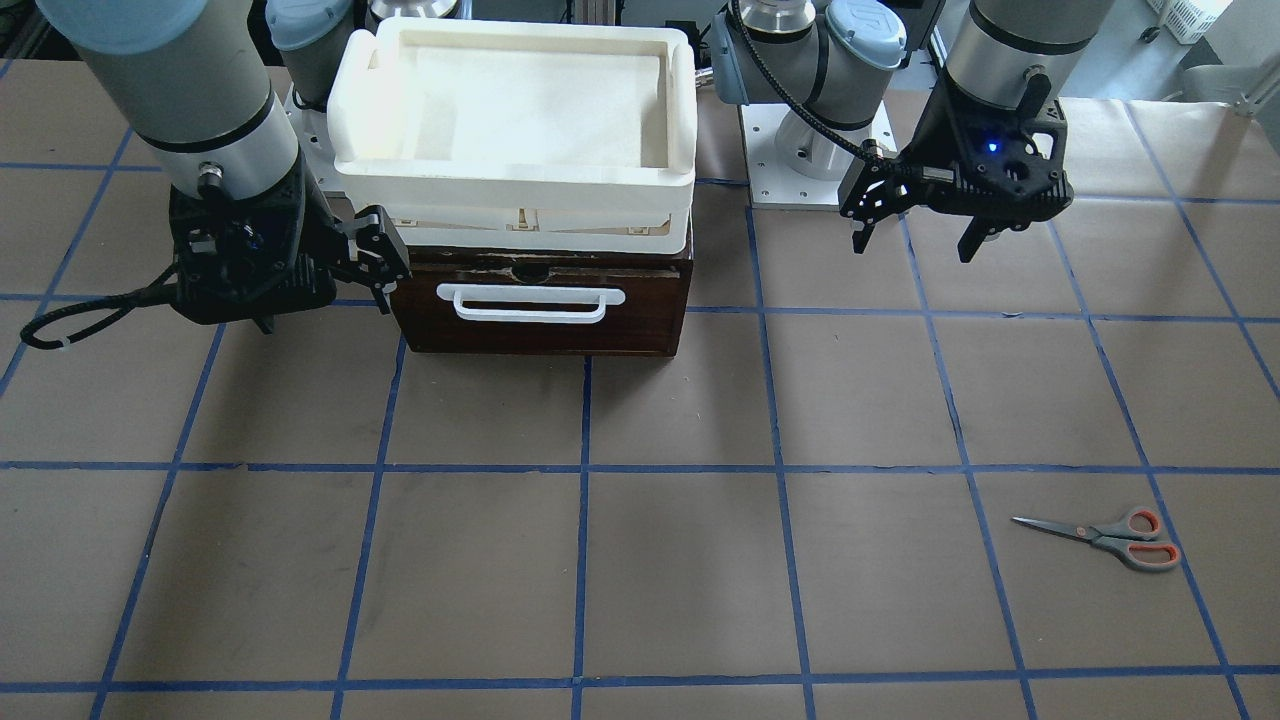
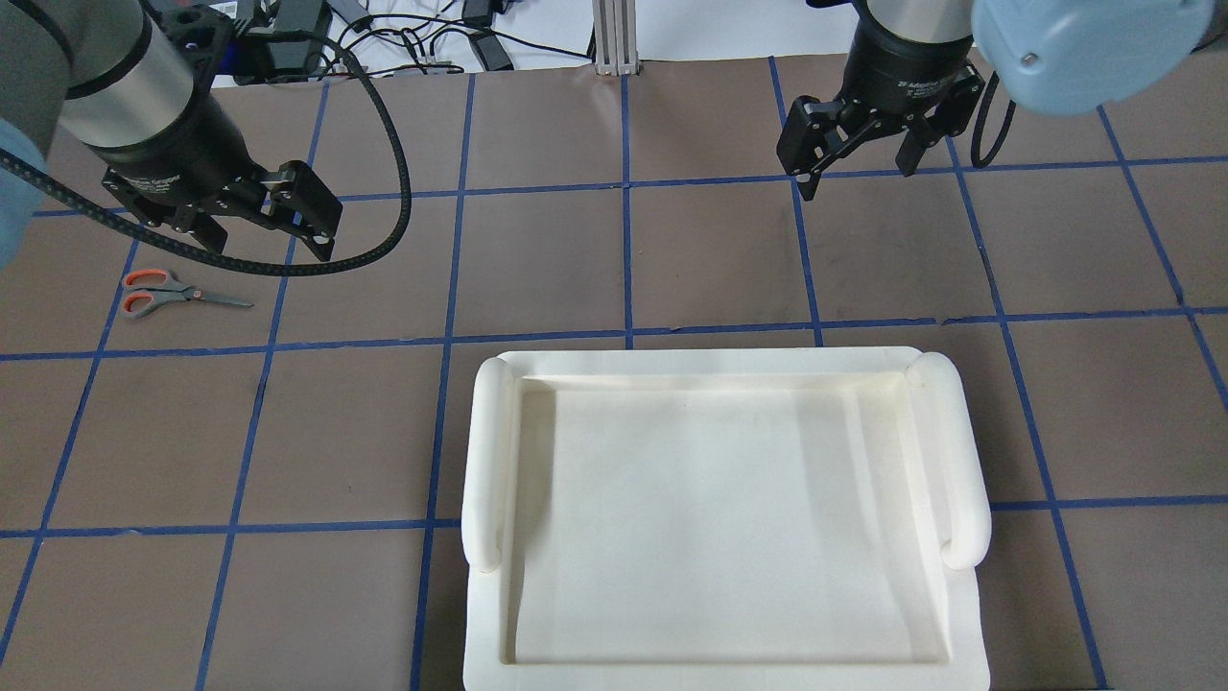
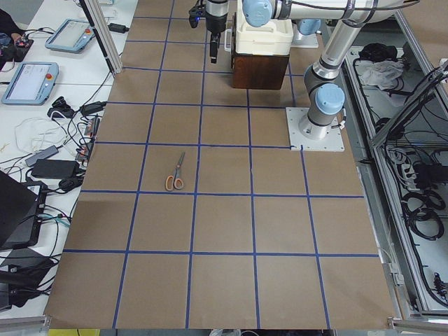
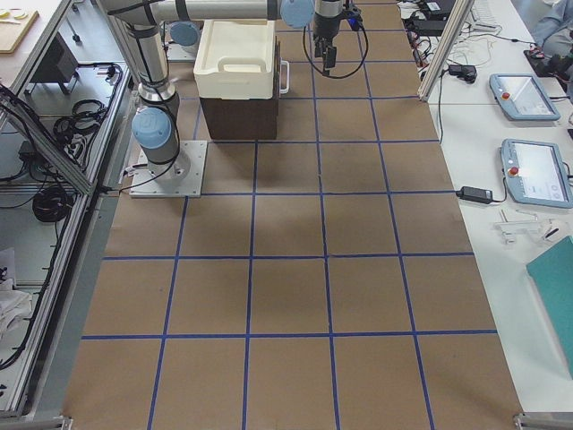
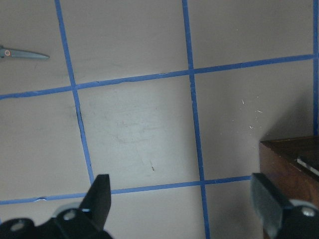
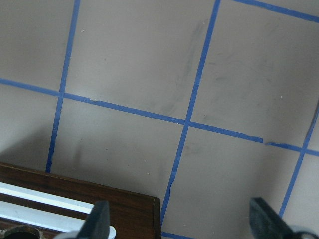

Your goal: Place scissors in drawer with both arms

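Note:
The scissors (image 1: 1110, 536) lie flat on the brown table paper, grey handles with orange-red loops; they also show in the overhead view (image 2: 173, 292) and the exterior left view (image 3: 176, 173). Only their blade and pivot show in the left wrist view. The dark brown drawer (image 1: 540, 318) is shut, its white bar handle (image 1: 530, 303) facing forward. My left gripper (image 1: 914, 250) hangs open and empty above the table, between drawer and scissors. My right gripper (image 1: 325, 312) is open and empty beside the drawer's other side; its wrist view shows the drawer corner (image 6: 124, 209).
A cream-white plastic bin (image 1: 680, 70) sits on top of the drawer box and hides it in the overhead view (image 2: 489, 451). Blue tape lines grid the table. Both arm bases (image 1: 815, 150) stand behind the drawer. Tablets and cables lie off the table's far edge.

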Action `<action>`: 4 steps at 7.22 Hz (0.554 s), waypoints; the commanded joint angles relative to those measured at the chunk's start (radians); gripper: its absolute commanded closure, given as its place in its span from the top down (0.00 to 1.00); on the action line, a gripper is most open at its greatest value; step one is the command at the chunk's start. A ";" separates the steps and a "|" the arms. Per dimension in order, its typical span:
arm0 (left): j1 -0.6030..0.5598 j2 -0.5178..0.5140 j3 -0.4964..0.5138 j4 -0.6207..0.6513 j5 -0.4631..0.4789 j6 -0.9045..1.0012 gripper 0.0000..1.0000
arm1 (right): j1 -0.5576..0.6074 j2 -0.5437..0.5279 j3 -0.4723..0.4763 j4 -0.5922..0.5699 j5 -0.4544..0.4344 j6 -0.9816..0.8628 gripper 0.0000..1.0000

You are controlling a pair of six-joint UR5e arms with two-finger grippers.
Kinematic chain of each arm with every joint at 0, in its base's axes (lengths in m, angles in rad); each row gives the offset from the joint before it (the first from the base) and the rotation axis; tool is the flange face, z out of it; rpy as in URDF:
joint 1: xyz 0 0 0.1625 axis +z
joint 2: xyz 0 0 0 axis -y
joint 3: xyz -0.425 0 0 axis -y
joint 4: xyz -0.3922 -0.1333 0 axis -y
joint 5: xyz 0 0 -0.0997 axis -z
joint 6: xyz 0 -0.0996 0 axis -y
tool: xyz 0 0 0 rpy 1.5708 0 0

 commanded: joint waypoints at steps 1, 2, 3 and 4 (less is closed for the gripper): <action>0.071 -0.003 0.001 0.000 -0.001 0.198 1.00 | 0.032 0.055 -0.001 -0.007 0.009 -0.191 1.00; 0.128 -0.008 0.001 -0.009 -0.001 0.315 1.00 | 0.061 0.085 -0.007 -0.040 0.012 -0.276 1.00; 0.186 -0.011 -0.001 -0.010 -0.001 0.460 1.00 | 0.070 0.118 -0.010 -0.065 0.024 -0.369 1.00; 0.255 -0.025 -0.002 -0.007 0.003 0.650 1.00 | 0.079 0.125 -0.004 -0.062 0.051 -0.481 1.00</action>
